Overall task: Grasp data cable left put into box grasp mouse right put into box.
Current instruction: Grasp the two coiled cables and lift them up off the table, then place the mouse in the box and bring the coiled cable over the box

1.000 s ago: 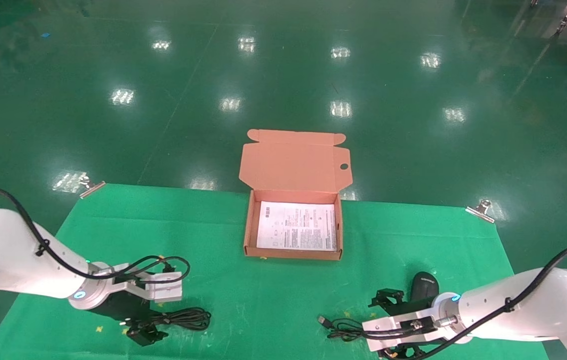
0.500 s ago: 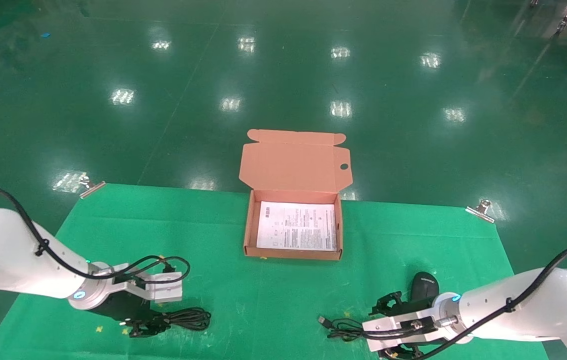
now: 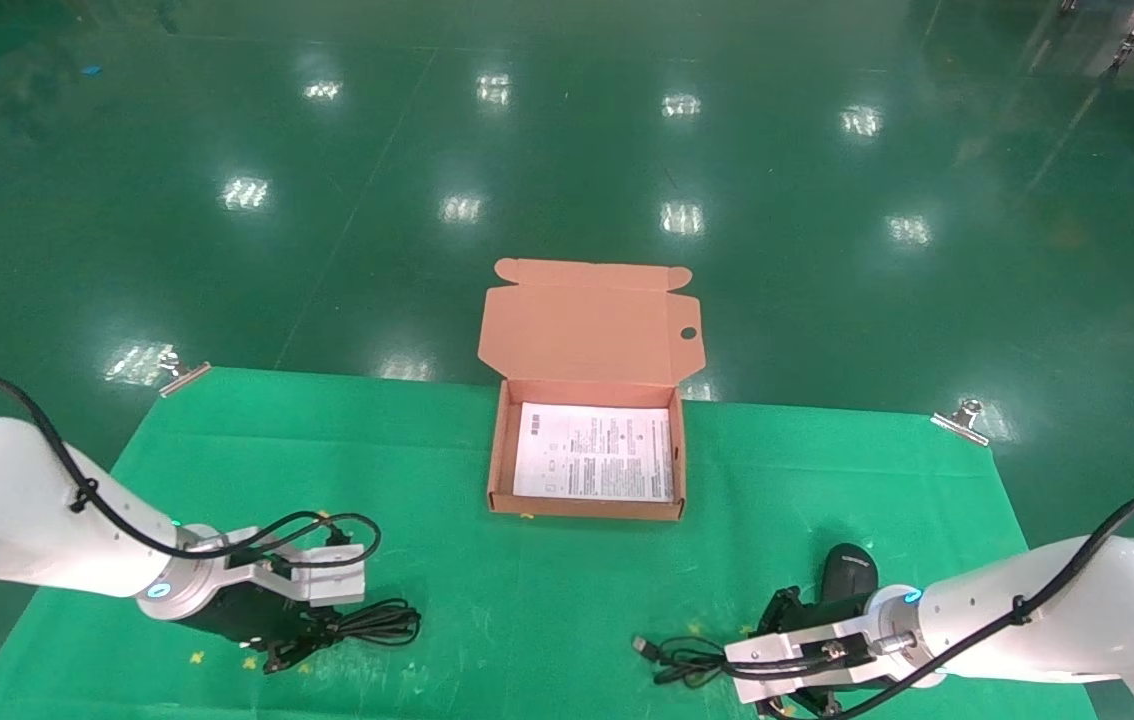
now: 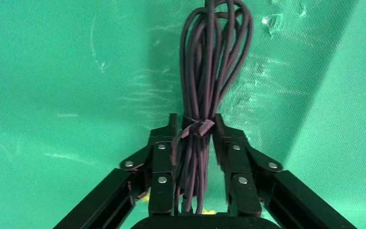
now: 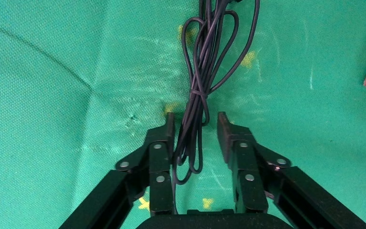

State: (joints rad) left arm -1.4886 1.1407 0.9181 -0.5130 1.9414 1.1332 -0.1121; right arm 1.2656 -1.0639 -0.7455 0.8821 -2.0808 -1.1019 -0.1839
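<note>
Left end effector (image 4: 194,143) now pinching data cable (image 4: 209,81), seemingly lengthwise, right end effector (image 5: 196,138) closing on mouse cord.

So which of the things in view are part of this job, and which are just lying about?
Part of the job:
- data cable, left gripper shut on it
- mouse and its cord, which lies between the right gripper fingers
- box, lid open, with the printed sheet inside

Lying about:
- green mat
- metal clips at its far corners

Box (image 3: 587,505) sits mid-table at the far edge, sheet (image 3: 595,452) inside; data cable (image 3: 367,625) near left, mouse (image 3: 848,570) near right, both on cloth (image 3: 527,600).
</note>
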